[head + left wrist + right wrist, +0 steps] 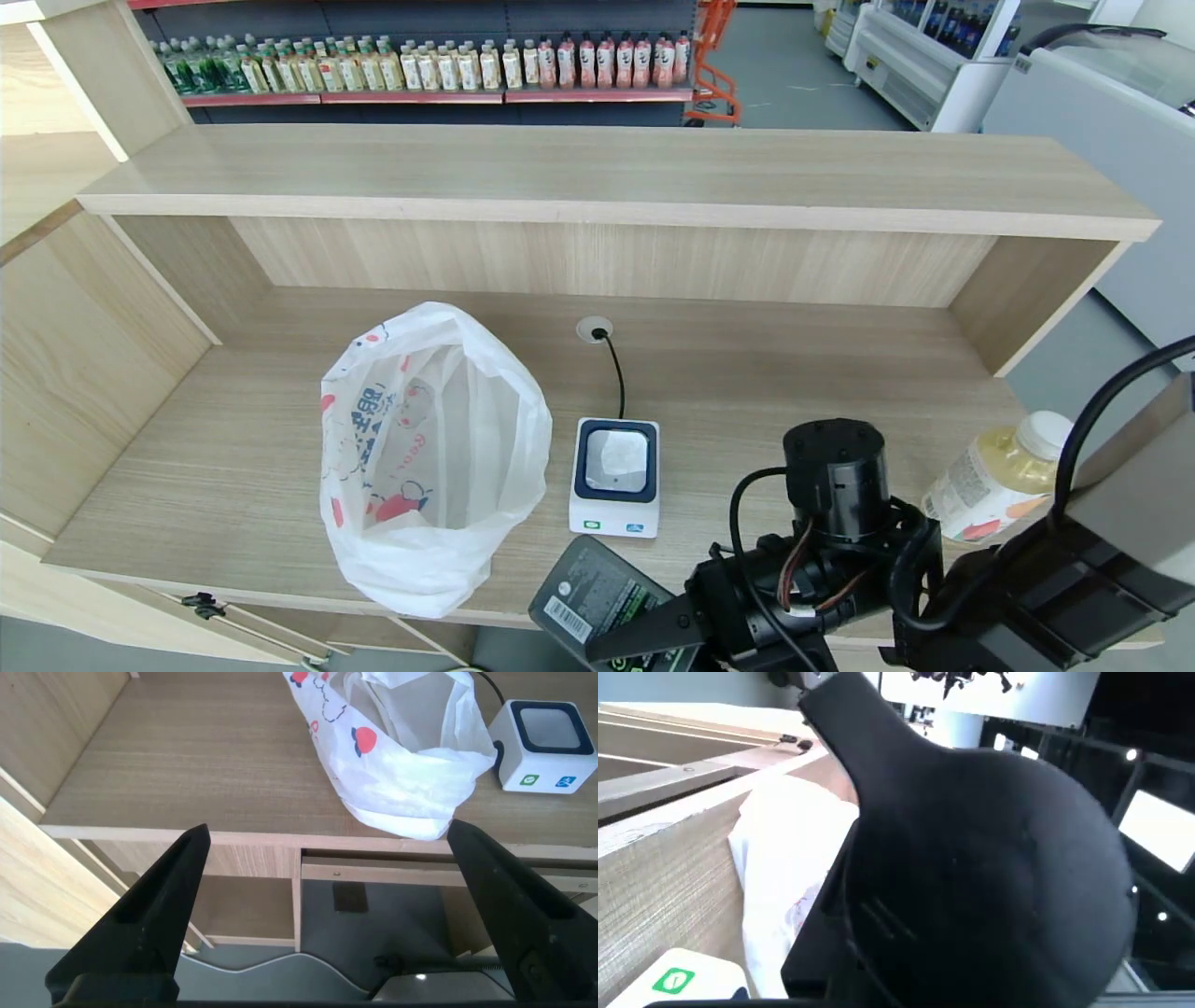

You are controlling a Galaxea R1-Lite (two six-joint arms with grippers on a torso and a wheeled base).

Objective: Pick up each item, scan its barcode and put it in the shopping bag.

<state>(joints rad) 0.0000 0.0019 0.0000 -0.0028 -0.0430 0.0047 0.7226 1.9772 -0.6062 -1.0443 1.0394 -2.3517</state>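
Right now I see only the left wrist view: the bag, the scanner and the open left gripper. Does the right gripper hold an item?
Observer: Yes. In the head view the right gripper is shut on a dark pouch at the near edge of the counter, in front of the scanner.
Operator: Can you see its barcode?
Observer: A white barcode label faces up, on the pouch's end nearer the shopping bag.
Operator: Are other items waiting?
Observer: One bottle of pale yellow drink with a white cap, at the counter's right end, partly behind the right arm.
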